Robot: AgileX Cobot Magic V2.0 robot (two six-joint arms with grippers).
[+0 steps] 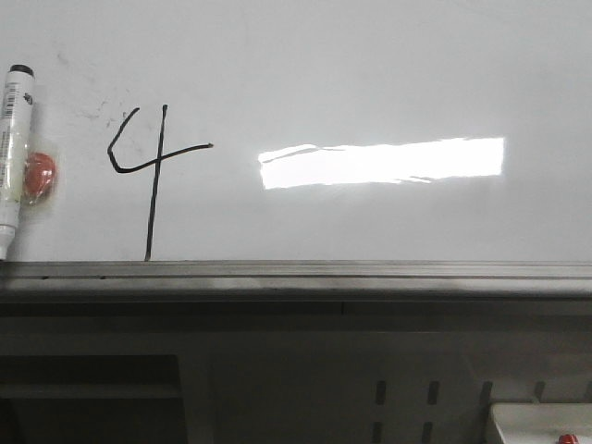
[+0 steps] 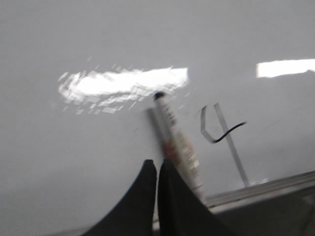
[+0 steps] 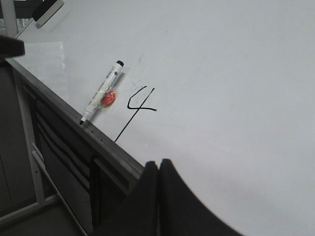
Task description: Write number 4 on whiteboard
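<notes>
A thin black number 4 is drawn on the whiteboard, its long vertical line reaching the grey rail. The 4 also shows in the left wrist view and the right wrist view. A white marker with a black cap lies on the board left of the 4, tip at the rail, beside a red round thing. My left gripper is shut and empty, off to the left of the marker. My right gripper is shut and empty, off to the right of the 4.
A bright rectangular glare lies right of the 4. Below the rail are dark shelves and a grey panel with slots. A white box with a red spot sits at the lower right. A dark part of my left arm shows in the right wrist view.
</notes>
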